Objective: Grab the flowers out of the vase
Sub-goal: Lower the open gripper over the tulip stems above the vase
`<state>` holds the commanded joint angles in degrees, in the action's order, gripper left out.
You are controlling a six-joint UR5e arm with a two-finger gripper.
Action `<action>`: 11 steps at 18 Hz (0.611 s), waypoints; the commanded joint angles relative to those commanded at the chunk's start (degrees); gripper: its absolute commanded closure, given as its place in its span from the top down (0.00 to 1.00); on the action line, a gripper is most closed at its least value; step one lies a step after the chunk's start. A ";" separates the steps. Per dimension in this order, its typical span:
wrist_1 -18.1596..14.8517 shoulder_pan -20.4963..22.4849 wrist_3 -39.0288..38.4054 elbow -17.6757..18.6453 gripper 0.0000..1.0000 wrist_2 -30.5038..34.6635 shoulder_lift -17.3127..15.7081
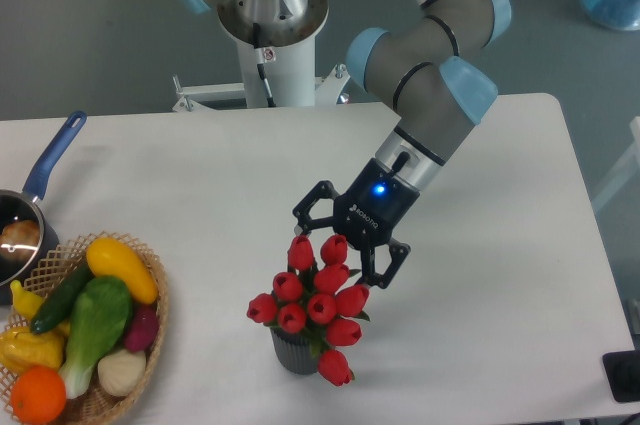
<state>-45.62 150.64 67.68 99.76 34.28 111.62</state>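
The flowers [315, 305], a bunch of red tulip buds, stand upright in the vase [294, 352], a small dark grey ribbed cylinder near the table's front edge. My gripper [338, 257] hangs open just above the bunch's far side. Its two black fingers straddle the topmost buds, one finger [301, 222] to the left and the other at the right. Nothing is gripped. The stems and leaves are mostly hidden under the buds.
A wicker basket [150, 330] of colourful vegetables sits at the front left. Behind it is a blue-handled saucepan [40, 195] at the left edge. The arm's white base [272, 45] stands at the table's back edge.
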 joint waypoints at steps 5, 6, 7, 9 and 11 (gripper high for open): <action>0.09 -1.32 0.18 -2.46 1.00 -0.18 2.02; 0.09 -1.41 0.26 -2.81 1.00 -0.18 2.46; 0.09 -1.41 0.26 -3.25 1.00 -0.18 2.90; 0.09 -1.58 0.26 -3.95 1.00 -0.18 3.17; 0.09 -1.67 0.26 -4.22 1.00 -0.52 3.52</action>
<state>-45.53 148.97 67.94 95.54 33.75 115.13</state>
